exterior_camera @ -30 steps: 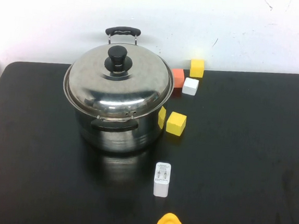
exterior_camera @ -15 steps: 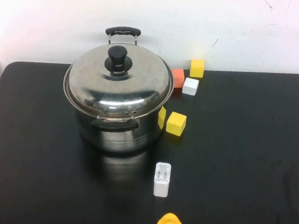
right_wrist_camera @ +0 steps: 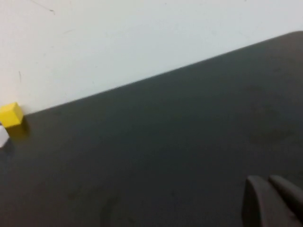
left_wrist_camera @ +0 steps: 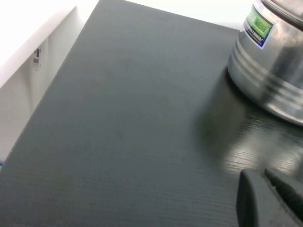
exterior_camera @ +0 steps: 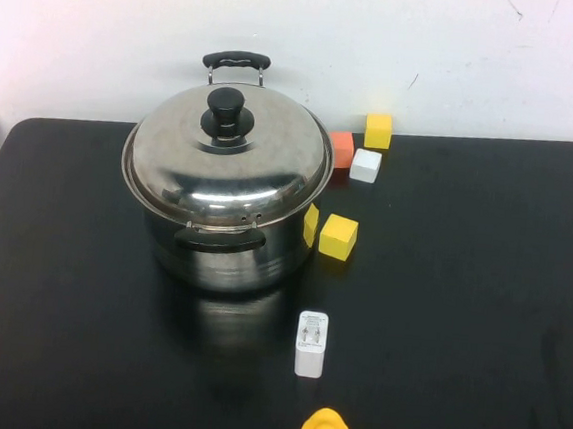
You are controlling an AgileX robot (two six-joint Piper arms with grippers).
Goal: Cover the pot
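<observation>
Lid [exterior_camera: 228, 149] down, pot [exterior_camera: 221, 237] closed: the steel pot stands at the table's [exterior_camera: 480, 292] far left-centre with its cover seated square on the rim, black knob [exterior_camera: 224, 112] up. My left gripper [left_wrist_camera: 270, 198] hangs low over bare tabletop beside the pot wall, fingers pressed together and holding nothing. My right gripper [right_wrist_camera: 272, 201] hovers over the empty right side, fingers likewise together. I judge the covering done; what remains is to keep both arms parked clear of the pot.
</observation>
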